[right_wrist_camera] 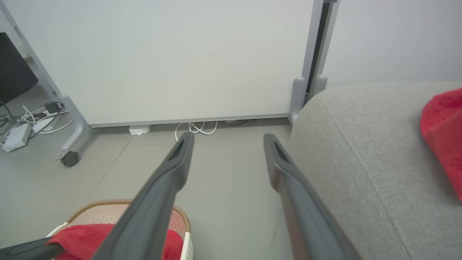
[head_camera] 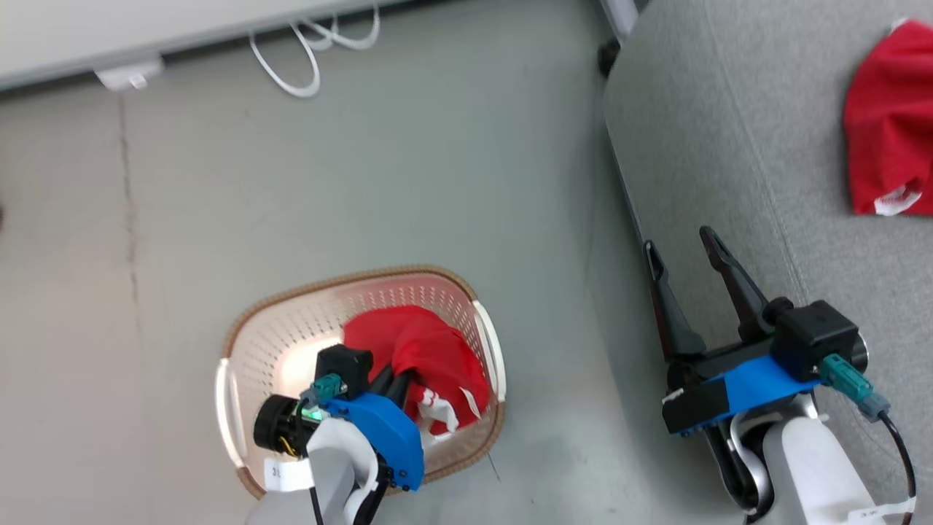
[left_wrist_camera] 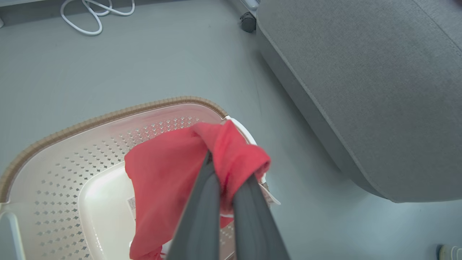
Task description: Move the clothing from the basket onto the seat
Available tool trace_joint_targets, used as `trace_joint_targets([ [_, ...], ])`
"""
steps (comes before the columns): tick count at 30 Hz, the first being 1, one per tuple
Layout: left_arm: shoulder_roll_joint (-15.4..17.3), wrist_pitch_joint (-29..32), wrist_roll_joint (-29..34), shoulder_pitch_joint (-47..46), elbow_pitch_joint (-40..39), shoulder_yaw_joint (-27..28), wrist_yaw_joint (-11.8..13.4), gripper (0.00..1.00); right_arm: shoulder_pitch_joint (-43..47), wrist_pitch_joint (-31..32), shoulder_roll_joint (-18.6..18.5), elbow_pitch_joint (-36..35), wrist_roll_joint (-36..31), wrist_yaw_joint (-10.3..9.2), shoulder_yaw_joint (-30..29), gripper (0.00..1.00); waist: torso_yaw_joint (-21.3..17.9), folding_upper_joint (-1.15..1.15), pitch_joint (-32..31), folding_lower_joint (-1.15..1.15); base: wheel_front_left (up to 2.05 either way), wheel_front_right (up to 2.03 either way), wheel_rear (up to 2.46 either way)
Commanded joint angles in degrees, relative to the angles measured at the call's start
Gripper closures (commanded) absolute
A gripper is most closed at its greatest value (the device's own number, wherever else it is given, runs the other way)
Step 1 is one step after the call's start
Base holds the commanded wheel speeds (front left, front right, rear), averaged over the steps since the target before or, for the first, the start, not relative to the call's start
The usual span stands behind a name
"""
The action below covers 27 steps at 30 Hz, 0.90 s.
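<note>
Nearest, pressed together on a bunched fold of red garment (left_wrist_camera: 162,173): left gripper (left_wrist_camera: 229,168), over the right end of the basket (head_camera: 342,281). Draped from that pinch down into the basket, length running toward lower left in the left wrist view. Basket's long axis across the head view, handles at either end. Spread wide, holding nothing: right gripper (head_camera: 679,240), fingers pointing forward over the edge of the seat (head_camera: 729,146). Farther along the seat, lying lengthwise near-to-far, white trim at near end: second red garment (head_camera: 885,131).
</note>
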Motion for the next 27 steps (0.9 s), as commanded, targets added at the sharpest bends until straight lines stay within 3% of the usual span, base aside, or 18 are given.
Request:
trace_joint_targets([
  [1, -0.1, -0.2, -0.9, 1.2, -0.9, -0.4, -0.2, 1.00, 1.5, 0.5, 0.0, -0.3, -0.4, 0.02, -0.2, 0.00, 3.4, 0.00, -7.2, 0.01, 0.00, 0.00, 0.00],
  [14, 0.0, -0.2, -4.3, 2.0, -7.7, -6.3, -0.2, 1.00, 8.5, 3.4, 0.0, -1.4, 1.2, 0.02, -1.5, 0.00, 7.6, 0.00, -18.0, 0.01, 0.00, 0.00, 0.00],
  [27, -0.1, -0.3, -3.7, -3.1, -15.0, -9.1, -0.2, 1.00, 12.1, 4.9, 0.0, -2.2, 2.9, 0.02, -0.8, 0.00, 9.7, 0.00, -23.0, 0.01, 0.00, 0.00, 0.00],
])
